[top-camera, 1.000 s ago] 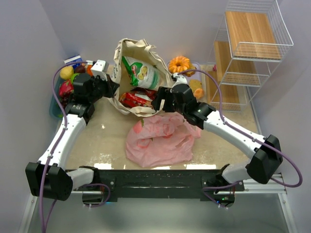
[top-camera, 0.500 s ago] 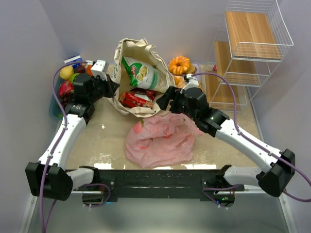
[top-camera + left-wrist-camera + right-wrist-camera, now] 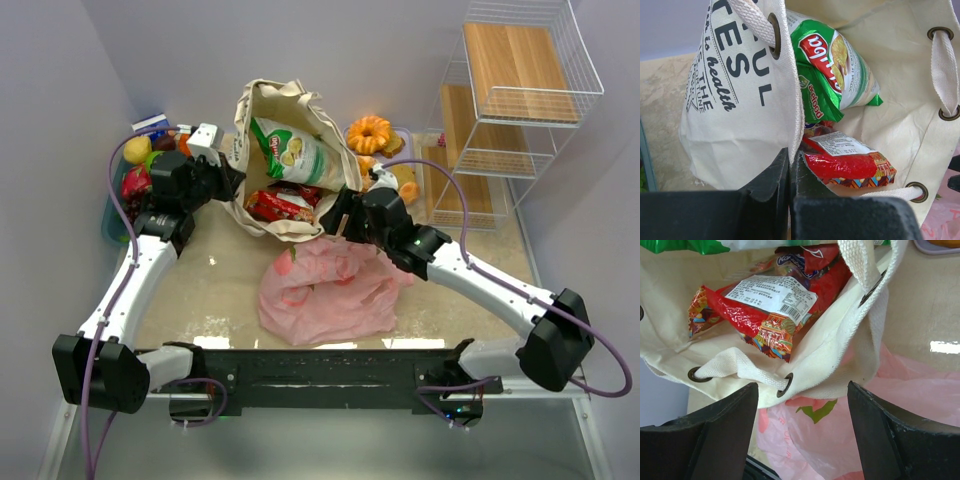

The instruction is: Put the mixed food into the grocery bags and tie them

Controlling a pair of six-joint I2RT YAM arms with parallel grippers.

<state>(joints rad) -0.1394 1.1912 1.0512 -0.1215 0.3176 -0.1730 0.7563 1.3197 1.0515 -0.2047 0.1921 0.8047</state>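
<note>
Speckled beige worktop [image 3: 220, 280], white walls. My left claw [image 3: 789, 167] is pinched shut on the side rim of the cream canvas tote bag [image 3: 740, 110], crinkly red snack packet [image 3: 765, 305] inside. My right claw [image 3: 801, 395] hangs wide over the near rim. I'd close on the white rope handle [image 3: 740, 365] only, not the thin pink plastic bag [image 3: 840, 440] that's underneath, I think.

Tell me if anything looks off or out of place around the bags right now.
Nothing is spilled or torn. The cream tote sags askew, its rim pinched by the left gripper. The pink bag lies crumpled and flat beside it, and the orange ring cake sits outside both bags.
</note>
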